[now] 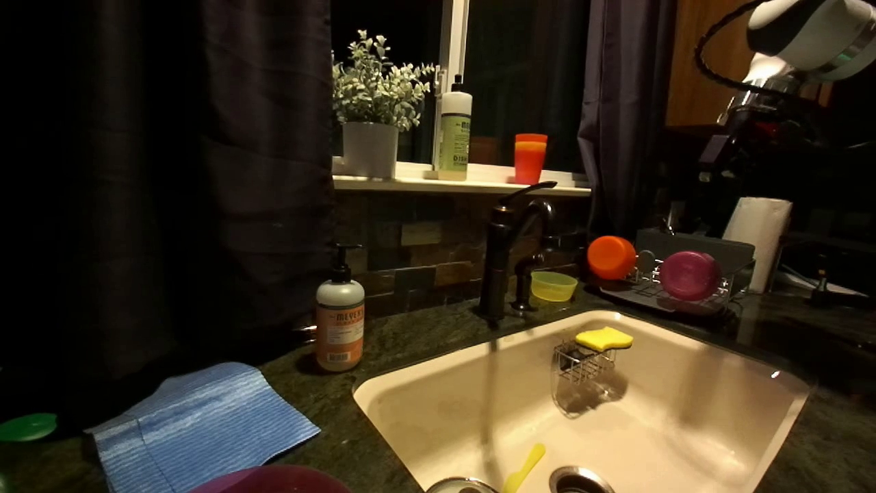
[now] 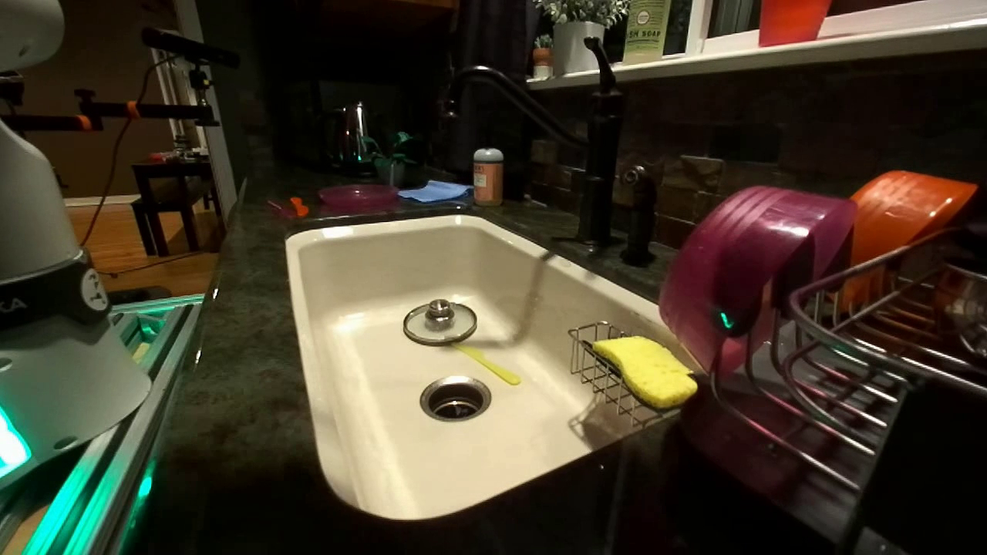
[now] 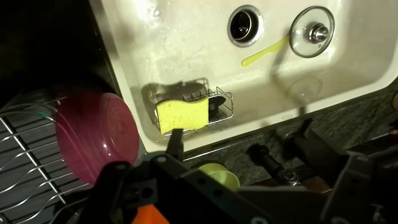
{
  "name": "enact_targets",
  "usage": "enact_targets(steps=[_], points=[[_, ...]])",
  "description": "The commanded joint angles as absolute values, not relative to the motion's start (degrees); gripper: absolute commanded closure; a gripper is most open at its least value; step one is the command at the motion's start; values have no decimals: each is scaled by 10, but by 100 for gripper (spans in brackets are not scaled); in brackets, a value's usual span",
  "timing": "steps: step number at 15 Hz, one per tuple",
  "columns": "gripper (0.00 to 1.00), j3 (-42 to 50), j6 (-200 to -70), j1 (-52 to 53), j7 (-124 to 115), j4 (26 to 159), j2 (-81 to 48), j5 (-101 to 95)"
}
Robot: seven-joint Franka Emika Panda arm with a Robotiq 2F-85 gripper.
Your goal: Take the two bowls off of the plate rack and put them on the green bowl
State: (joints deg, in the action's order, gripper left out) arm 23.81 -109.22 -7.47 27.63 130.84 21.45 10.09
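The orange-red bowl [image 1: 611, 257] and the magenta bowl [image 1: 689, 275] stand on edge in the plate rack [image 1: 643, 300]. In an exterior view the magenta bowl [image 2: 748, 270] is in front of the orange bowl [image 2: 914, 204]. The green bowl [image 1: 554, 286] sits on the counter between faucet and rack; it also shows in the wrist view [image 3: 222, 174], partly behind a gripper link. My gripper [image 1: 715, 164] is open and empty, high above the rack. In the wrist view [image 3: 248, 138] its fingers are spread; the magenta bowl [image 3: 96, 133] is left of them, the orange bowl [image 3: 150, 215] mostly hidden.
The white sink [image 1: 383, 394] lies in front of the green bowl. A dark faucet [image 1: 498, 267] stands beside that bowl. A yellow sponge [image 2: 648, 370] rests in a wire caddy. A glass lid [image 2: 424, 330] and a yellow-green knife [image 2: 490, 366] lie in the sink. A paper towel roll [image 1: 763, 239] stands behind the rack.
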Motion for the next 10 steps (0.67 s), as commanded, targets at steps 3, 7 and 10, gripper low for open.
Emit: enact_targets(steps=[3, 7, 10], points=[[0, 276, -1019, -89, 417, 1216, 97, 133], [0, 265, -1024, -124, 438, 1171, 36, 124], [0, 248, -1038, -138, 430, 1186, 47, 119]])
